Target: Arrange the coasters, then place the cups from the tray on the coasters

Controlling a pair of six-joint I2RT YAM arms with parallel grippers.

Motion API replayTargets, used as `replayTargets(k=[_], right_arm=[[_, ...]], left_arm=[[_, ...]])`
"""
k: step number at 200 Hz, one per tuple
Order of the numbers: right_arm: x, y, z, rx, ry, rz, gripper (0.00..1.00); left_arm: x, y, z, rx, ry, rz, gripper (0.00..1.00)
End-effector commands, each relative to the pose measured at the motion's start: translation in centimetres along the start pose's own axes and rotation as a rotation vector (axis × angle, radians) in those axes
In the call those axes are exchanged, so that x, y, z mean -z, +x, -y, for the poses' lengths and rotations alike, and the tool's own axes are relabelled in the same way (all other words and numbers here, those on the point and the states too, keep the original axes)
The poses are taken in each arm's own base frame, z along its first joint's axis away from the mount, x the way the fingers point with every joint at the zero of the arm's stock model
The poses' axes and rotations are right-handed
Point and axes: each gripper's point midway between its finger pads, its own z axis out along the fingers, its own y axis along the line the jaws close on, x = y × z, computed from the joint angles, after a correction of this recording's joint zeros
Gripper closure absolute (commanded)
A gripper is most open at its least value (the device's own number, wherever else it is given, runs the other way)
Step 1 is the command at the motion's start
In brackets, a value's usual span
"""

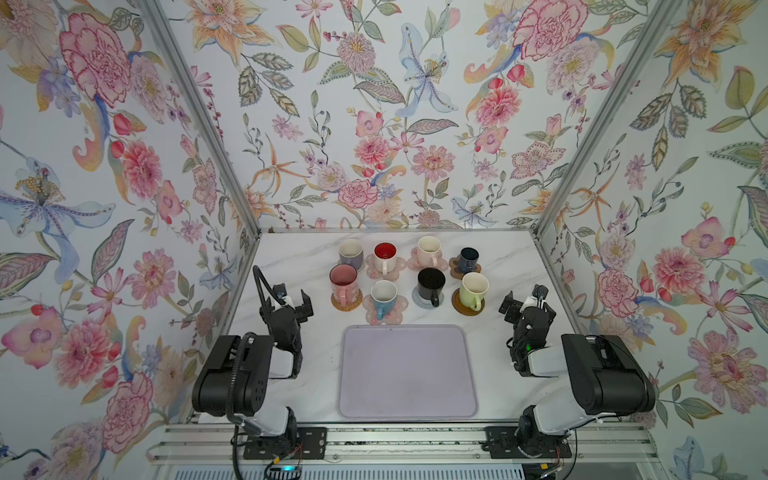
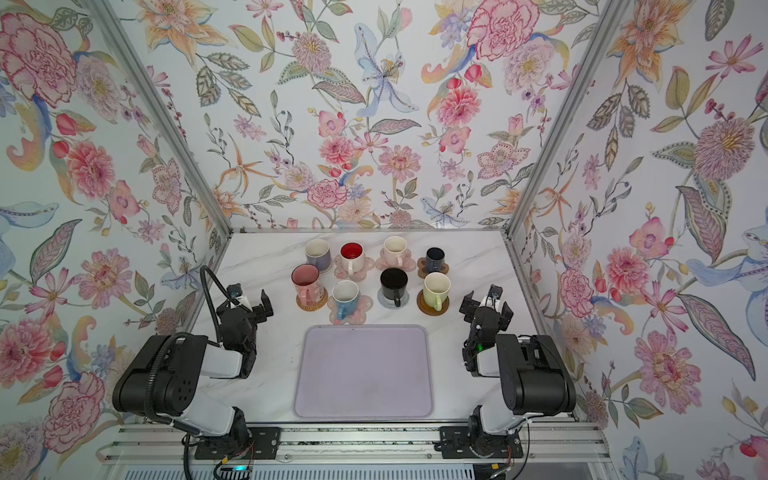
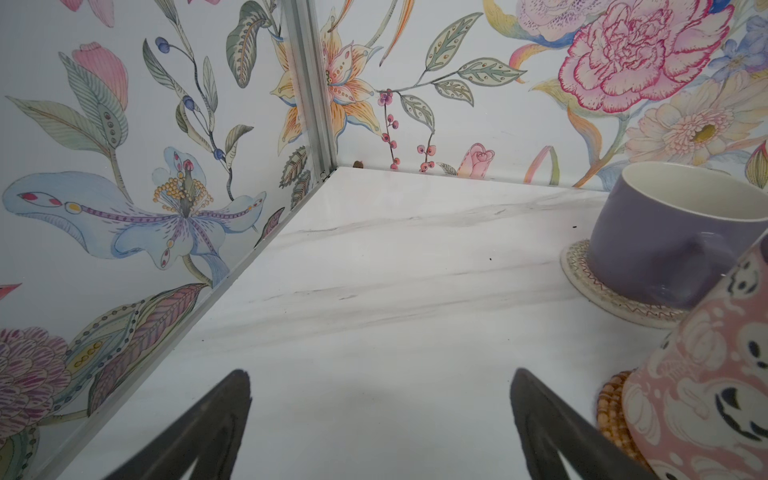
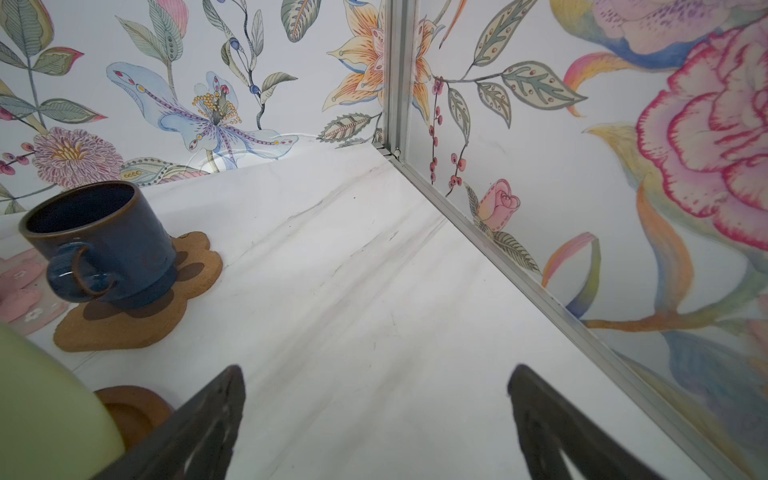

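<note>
The lavender tray (image 1: 407, 374) lies bare at the front middle. Behind it several cups stand on coasters in two rows. Back row: lavender cup (image 1: 351, 254), red-inside cup (image 1: 385, 257), cream cup (image 1: 429, 250), navy cup (image 1: 468, 259) on the paw coaster (image 4: 137, 320). Front row: pink cup (image 1: 343, 284) on the rattan coaster (image 1: 347, 305), blue cup (image 1: 384, 298), black cup (image 1: 431, 286), green cup (image 1: 473, 291) on the brown disc (image 1: 464, 308). My left gripper (image 1: 286, 305) is open left of the pink cup. My right gripper (image 1: 528, 307) is open right of the green cup. Neither holds anything.
Floral walls with aluminium posts (image 1: 199, 120) close in the white marble table (image 1: 299, 253) on three sides. Both arm bases sit on a rail (image 1: 399, 440) at the front edge. Bare tabletop lies under each gripper (image 3: 380, 386) (image 4: 374, 382).
</note>
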Motion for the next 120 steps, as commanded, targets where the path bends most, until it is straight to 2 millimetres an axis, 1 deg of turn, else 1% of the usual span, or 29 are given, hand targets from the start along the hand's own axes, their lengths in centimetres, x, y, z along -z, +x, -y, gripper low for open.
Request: replayTargets(k=[1,120], right_arm=[[0.11,-0.6,-0.07,-0.006,0.004,0.028,0.01],[-0.47,-0.25,-0.21,-0.023,-0.037,-0.006,0.01]], left_arm=[[-0.2,-0.76,0.07,-0.007,0.002,0.031,0.01],[-0.17,-0.79,0.2,-0.017,-0.001,0.031,0.01]])
